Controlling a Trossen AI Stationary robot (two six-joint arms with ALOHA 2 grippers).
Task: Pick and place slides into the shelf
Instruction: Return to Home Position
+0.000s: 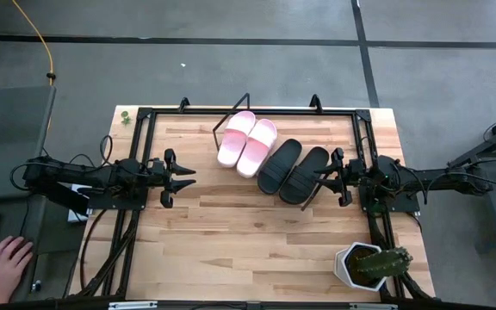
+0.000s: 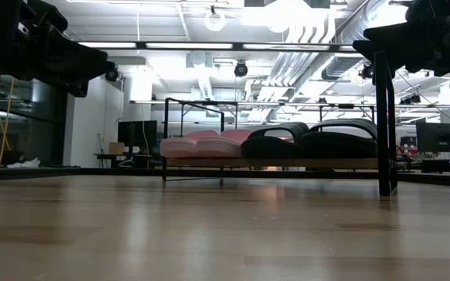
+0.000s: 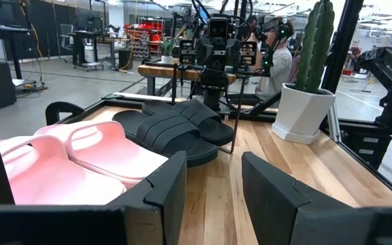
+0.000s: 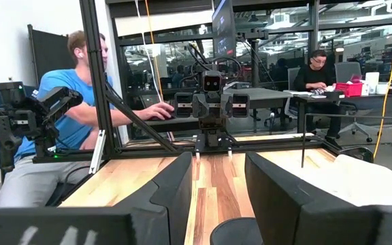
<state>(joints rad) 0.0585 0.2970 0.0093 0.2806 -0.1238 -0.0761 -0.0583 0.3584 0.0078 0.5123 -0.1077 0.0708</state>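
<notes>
Two pale pink slides [image 1: 246,142] and two black slides [image 1: 293,170] lie side by side, soles down, on the tilted shelf [image 1: 231,120] at the table's far middle. The low view shows the pink slides [image 2: 201,144] and the black slides [image 2: 319,142] in a row on the shelf's board [image 2: 272,163]. My left gripper [image 1: 189,176] hovers open at the table's left, left of the pink pair; its fingers [image 3: 172,187] point toward the slides [image 3: 80,160]. My right gripper [image 1: 320,177] hovers open at the right, just beside the outer black slide.
A white pot with a cactus [image 1: 370,265] stands at the table's near right corner. A person's hand [image 1: 5,267] rests beyond the table's left edge; another person [image 4: 80,116] sits there in the right wrist view. Bare wood [image 1: 248,241] spans the near half.
</notes>
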